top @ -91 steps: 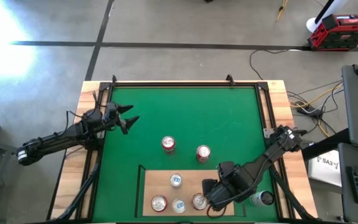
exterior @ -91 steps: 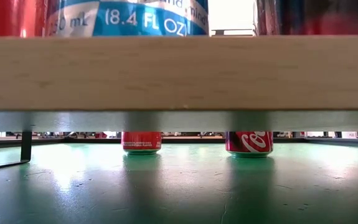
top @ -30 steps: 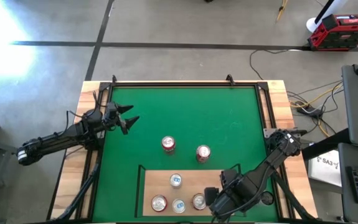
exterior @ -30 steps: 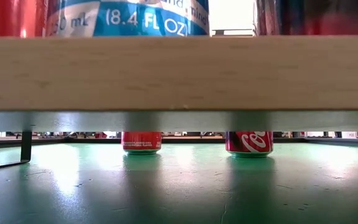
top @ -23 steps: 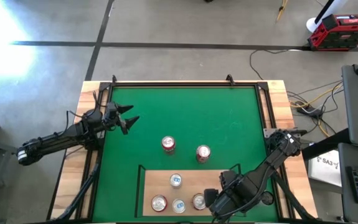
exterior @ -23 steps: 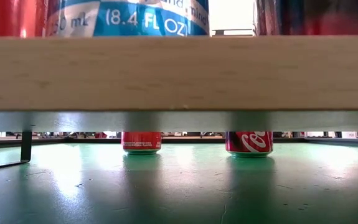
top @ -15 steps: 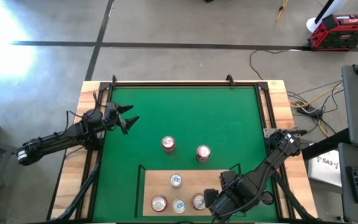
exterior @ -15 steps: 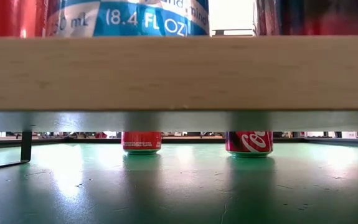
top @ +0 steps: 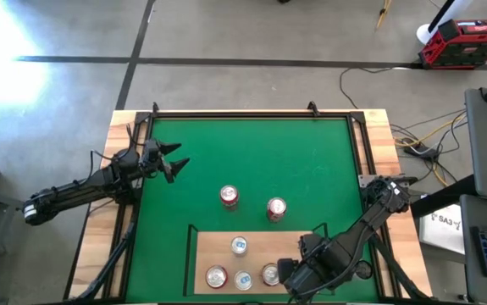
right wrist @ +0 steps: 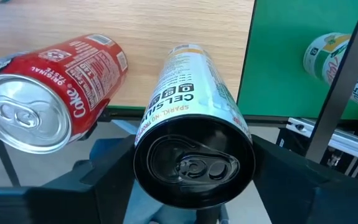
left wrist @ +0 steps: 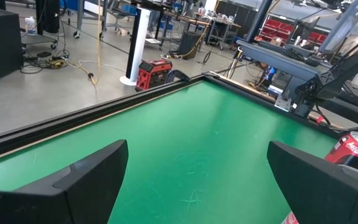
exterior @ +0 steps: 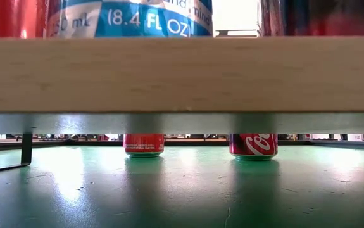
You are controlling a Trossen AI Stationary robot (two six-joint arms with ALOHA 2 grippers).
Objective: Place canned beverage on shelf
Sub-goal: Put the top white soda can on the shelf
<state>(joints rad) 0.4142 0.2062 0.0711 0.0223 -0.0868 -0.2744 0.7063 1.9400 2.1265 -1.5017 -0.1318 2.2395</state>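
Shelf (top: 256, 263), four cans standing on it. Right gripper (right wrist: 194, 163) at its right end, jaws closed on white Celsius can (right wrist: 191, 124). Left gripper (top: 177, 163) idle over mat (top: 251, 161), jaws wide, empty.

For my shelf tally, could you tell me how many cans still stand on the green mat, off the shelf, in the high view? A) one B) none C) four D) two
D: two red cans stand on the mat, just beyond the shelf.
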